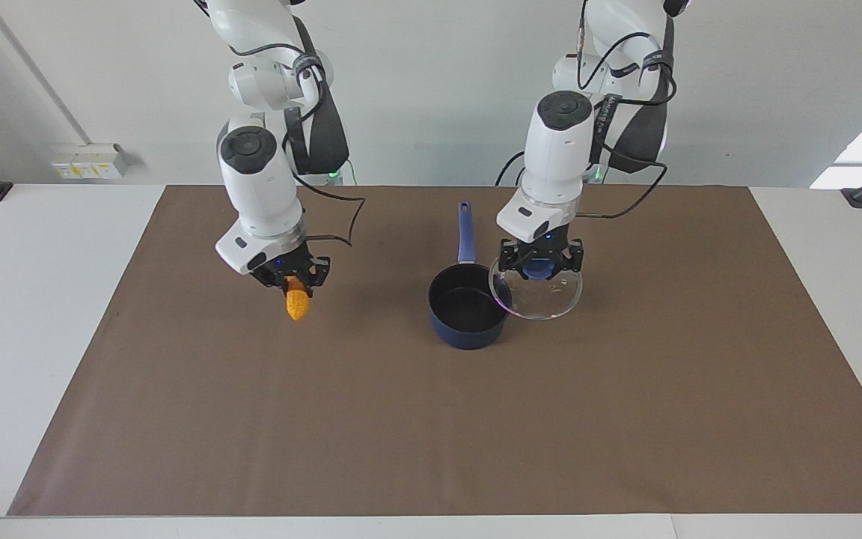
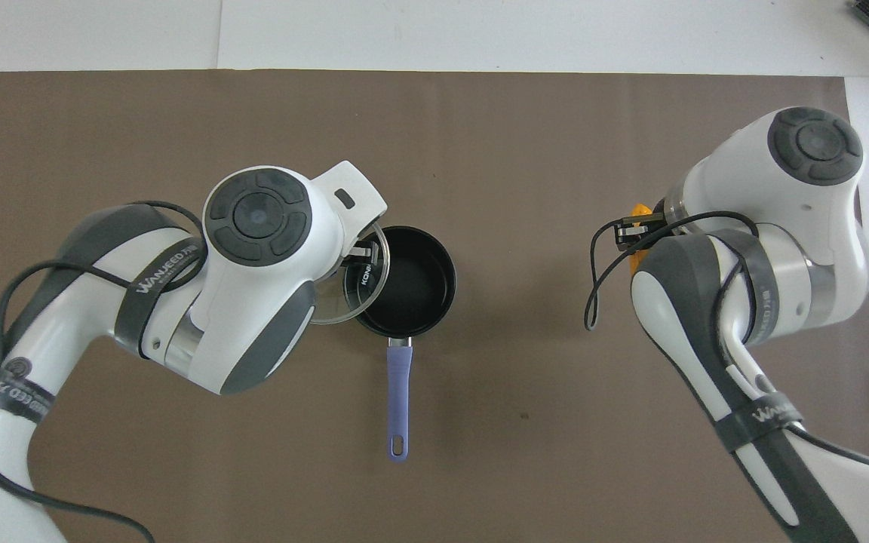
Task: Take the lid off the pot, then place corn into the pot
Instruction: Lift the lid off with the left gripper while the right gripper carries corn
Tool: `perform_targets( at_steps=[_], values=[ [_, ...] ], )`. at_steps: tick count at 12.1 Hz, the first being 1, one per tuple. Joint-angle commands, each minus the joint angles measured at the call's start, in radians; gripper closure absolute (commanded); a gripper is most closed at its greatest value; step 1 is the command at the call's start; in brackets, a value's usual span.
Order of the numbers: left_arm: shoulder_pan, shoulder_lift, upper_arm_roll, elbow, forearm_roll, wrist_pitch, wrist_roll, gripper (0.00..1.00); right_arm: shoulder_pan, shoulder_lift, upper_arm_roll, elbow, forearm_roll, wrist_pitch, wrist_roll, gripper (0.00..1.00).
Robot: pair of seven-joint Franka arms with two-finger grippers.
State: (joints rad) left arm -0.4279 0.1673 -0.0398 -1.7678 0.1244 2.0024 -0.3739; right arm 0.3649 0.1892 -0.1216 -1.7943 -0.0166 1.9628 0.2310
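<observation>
In the facing view, the left pincer (image 1: 540,259) is seen clamped on the blue knob of the glass lid (image 1: 537,293), which is held raised and tilted just beside the navy saucepan (image 1: 468,308), its rim overlapping the pot's edge in this view. The pot is left open on the brown mat (image 1: 431,419) covering the bench (image 1: 34,314), its handle pointing toward the robots. The right pincer (image 1: 290,274) is closed on the corn cob (image 1: 297,303), which hangs below it, tapered end down, over bare mat and well apart from the pot.

In the overhead view, the left pincer is partly hidden under the arm's wrist; only part of the lid (image 2: 363,283) is shown, covering one side of the saucepan (image 2: 408,280). Of the corn (image 2: 638,211) only an orange sliver is visible by the right pincer (image 2: 634,230).

It is judged that the corn's path could be blocked if the lid is kept so close to the pot, and a clash of the two arms could be caused over the opening. The cob, held by one end, could also swing loose
</observation>
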Motion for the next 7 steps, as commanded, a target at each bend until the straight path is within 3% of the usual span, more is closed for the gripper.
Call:
perform_targets(
  at_steps=[1, 5, 7],
  values=[
    [0.099, -0.035, -0.011, -0.068, -0.044, 0.039, 0.126, 0.83, 0.089, -0.039, 0.014, -0.023, 0.018, 0.005, 0.106, 1.0],
    [0.247, -0.065, -0.011, -0.195, -0.069, 0.177, 0.321, 0.83, 0.247, 0.009, 0.014, 0.001, 0.084, 0.129, 0.325, 1.0],
    [0.338, -0.065, -0.011, -0.254, -0.107, 0.248, 0.473, 0.83, 0.276, 0.071, 0.031, 0.092, 0.142, 0.133, 0.384, 1.0]
  ],
)
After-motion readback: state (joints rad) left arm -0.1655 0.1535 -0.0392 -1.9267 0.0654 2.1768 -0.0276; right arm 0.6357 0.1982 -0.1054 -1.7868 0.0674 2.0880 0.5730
